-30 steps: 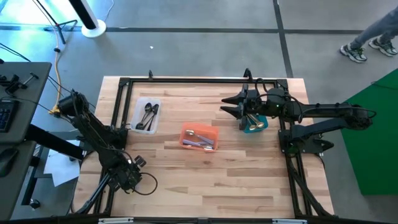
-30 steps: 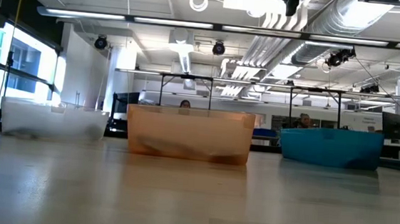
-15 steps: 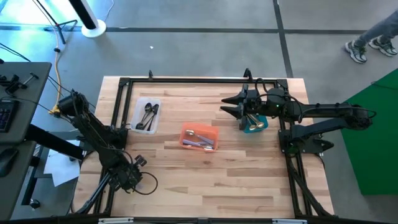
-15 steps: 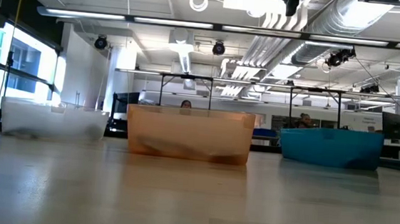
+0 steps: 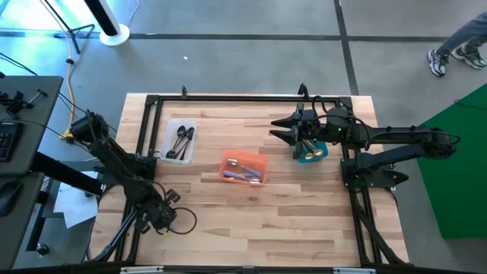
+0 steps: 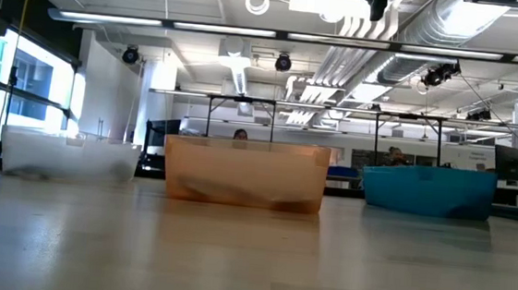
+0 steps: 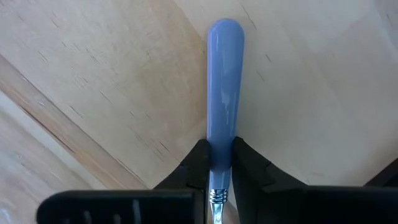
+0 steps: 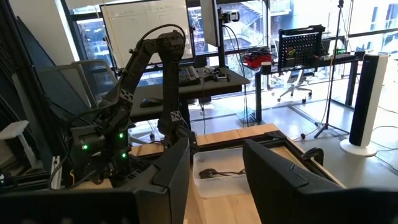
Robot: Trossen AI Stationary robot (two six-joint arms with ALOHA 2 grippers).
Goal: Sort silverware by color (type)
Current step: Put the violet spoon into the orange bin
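Left claw pinches a lavender-handled spoon, fingers pressed onto the handle near its metal neck. In the high view this claw sits at the tabletop's near-left corner.

Tabletop: bare wood, no loose silverware visible on it.

Left arm: wrist has edged a little further in over the tabletop than half a second ago. Right arm and bins unchanged. Likely meaning: the grasp is made and the carry is starting. This looks like the last spoon to sort.

Right arm waits at the far right. Right claw hangs beside the teal bin, fingers partly open, holding nothing.

Bins, in a row across the far half:
- clear bin, left, holds black spoons
- orange bin, middle, holds pale-handled spoons
- teal bin, right, partly under the right arm; contents hard to make out

Probable target is the orange bin, since its spoons match the held one; it stands well apart from the left claw.

Spoon: long axis runs straight out along the claw's reach. Rounded handle tip points away from the wrist; bowl end is back toward the camera, hidden. Handle lies parallel to the wood below it. Whether it touches the wood or is lifted clear cannot be told.
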